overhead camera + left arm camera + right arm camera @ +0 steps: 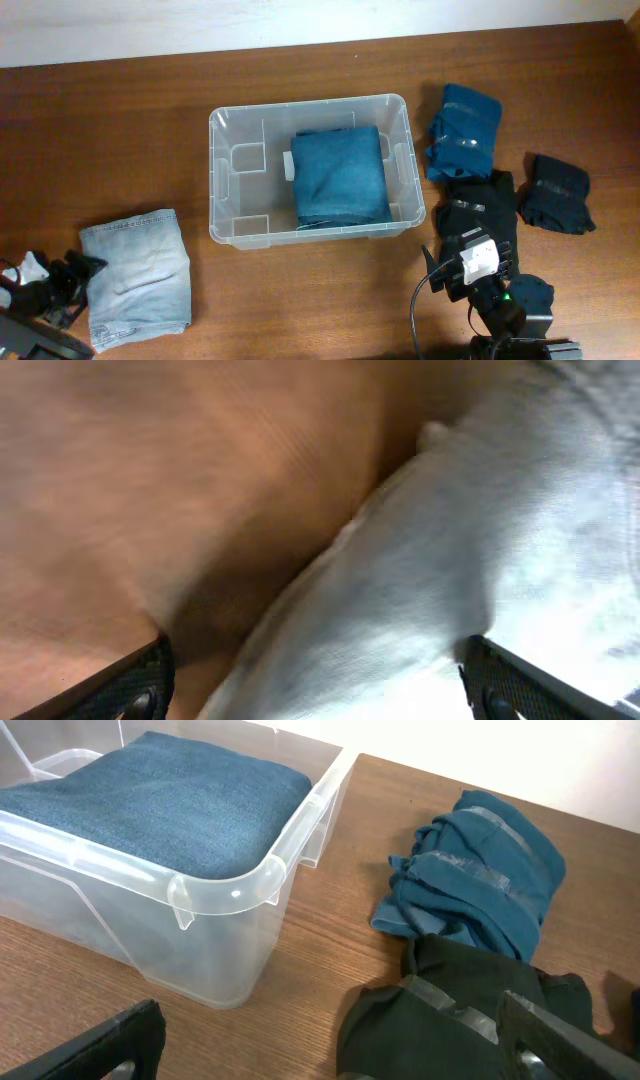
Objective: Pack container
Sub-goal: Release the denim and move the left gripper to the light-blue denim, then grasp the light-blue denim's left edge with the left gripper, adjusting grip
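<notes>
The clear plastic container (240,150) stands mid-table with a folded dark-blue denim piece (340,175) in its right half; both show in the right wrist view, container (225,895) and denim (170,800). Folded light-blue jeans (135,275) lie at the front left. My left gripper (55,285) is open at their left edge, its fingers (320,680) spread around the pale cloth (470,560). My right gripper (478,262) is open (335,1045) above the near edge of a black garment (480,205), which also shows in the right wrist view (440,1015).
A folded teal garment (465,130) lies right of the container, also in the right wrist view (490,870). A dark navy folded garment (558,193) lies at the far right. The table's far edge meets a white wall (300,20).
</notes>
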You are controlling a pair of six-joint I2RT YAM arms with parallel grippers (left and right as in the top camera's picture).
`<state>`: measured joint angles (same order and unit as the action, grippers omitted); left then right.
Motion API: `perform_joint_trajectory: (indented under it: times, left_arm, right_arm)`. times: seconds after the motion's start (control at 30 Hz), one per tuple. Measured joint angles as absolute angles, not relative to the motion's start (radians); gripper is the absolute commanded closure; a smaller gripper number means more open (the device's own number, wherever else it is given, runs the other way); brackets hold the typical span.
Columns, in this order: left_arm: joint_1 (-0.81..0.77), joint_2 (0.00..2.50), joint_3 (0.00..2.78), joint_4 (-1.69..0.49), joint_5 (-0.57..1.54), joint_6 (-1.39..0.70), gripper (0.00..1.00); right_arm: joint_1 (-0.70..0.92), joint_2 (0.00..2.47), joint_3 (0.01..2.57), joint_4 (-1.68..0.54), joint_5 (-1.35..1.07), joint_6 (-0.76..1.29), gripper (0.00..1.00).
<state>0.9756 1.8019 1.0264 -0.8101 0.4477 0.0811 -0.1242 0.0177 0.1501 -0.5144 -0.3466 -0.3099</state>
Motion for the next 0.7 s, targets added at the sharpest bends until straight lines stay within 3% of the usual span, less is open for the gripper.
perform_joint_trajectory:
  times: [0.17, 0.3, 0.53, 0.7]
  left_arm:
    - [0.911, 1.805, 1.018, -0.814, 0.476, 0.13, 0.11]
    - [0.859, 1.797, 0.997, -0.814, 0.471, 0.157, 0.27]
    - [0.836, 1.794, 0.96, -0.774, 0.472, 0.175, 0.88]
    - [0.839, 1.788, 0.957, -0.754, 0.504, 0.179, 0.99]
  right_arm:
    - [-0.124, 0.018, 0.15, -0.515, -0.347, -0.31, 0.01]
    - [-0.124, 0.018, 0.15, -0.515, -0.347, -0.31, 0.02]
    - [-0.124, 0.018, 0.15, -0.515, -0.346, -0.31, 0.02]
    - [-0.124, 0.018, 0.15, -0.514, -0.347, -0.31, 0.02]
